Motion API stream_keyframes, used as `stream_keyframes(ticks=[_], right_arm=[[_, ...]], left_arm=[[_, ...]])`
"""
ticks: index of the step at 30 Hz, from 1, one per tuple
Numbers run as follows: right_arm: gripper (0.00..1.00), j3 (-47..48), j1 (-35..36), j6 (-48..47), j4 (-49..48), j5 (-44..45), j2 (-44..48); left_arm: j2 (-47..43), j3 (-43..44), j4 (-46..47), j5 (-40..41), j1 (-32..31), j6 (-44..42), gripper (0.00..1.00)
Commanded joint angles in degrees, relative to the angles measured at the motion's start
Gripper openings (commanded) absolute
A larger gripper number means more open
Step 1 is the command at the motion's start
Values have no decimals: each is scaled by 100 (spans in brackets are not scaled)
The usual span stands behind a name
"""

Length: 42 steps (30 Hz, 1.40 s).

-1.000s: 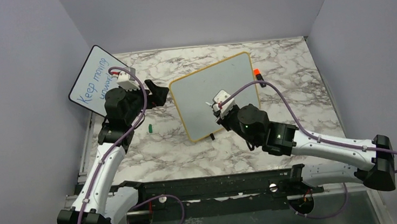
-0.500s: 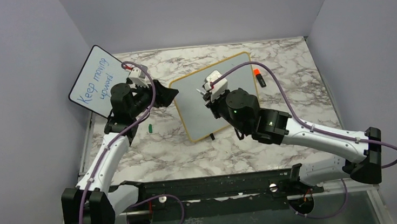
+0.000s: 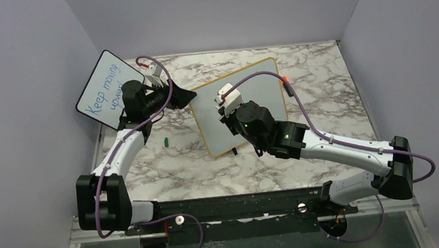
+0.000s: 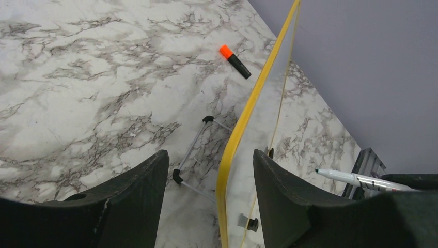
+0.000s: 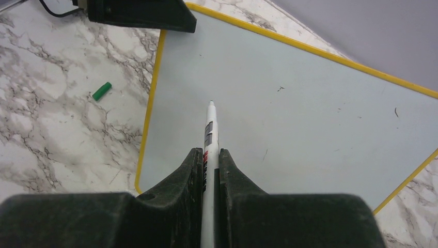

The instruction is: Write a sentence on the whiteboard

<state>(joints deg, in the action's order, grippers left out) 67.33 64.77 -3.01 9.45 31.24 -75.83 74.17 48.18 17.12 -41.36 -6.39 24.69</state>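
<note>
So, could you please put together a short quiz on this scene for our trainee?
1. True or false: the whiteboard already bears green writing.
2. What does the right pincer hold? A) an eraser B) a marker C) nothing
3. Which part of the whiteboard stands between the open fingers of the left pincer?

Key: 1. False: its face is blank. 2. B. 3. Its yellow frame, with a finger on each side of it.
</note>
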Motion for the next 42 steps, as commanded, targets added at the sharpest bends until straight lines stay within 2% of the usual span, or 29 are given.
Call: stream_keyframes(ticks=[1, 7, 14, 20, 29, 42], right_arm=[[0, 214, 18, 78, -213, 189, -152], [0, 297, 18, 105, -237, 215, -235], [0, 319, 18, 141, -249, 259, -232], [0, 263, 18, 145, -245, 318, -188], [0, 394, 18, 239, -192, 282, -309], [0, 983, 18, 483, -137, 184, -960]], left_arm=[[392, 421, 537, -828, 81, 79, 58], [638, 468, 646, -1139, 78, 59, 39], [435, 110, 665, -1071, 77, -97, 15], [232, -196, 665, -1039, 56, -207, 0], [-21, -467, 661, -947, -26, -337, 0], [44, -460, 562, -910, -112, -498, 0]])
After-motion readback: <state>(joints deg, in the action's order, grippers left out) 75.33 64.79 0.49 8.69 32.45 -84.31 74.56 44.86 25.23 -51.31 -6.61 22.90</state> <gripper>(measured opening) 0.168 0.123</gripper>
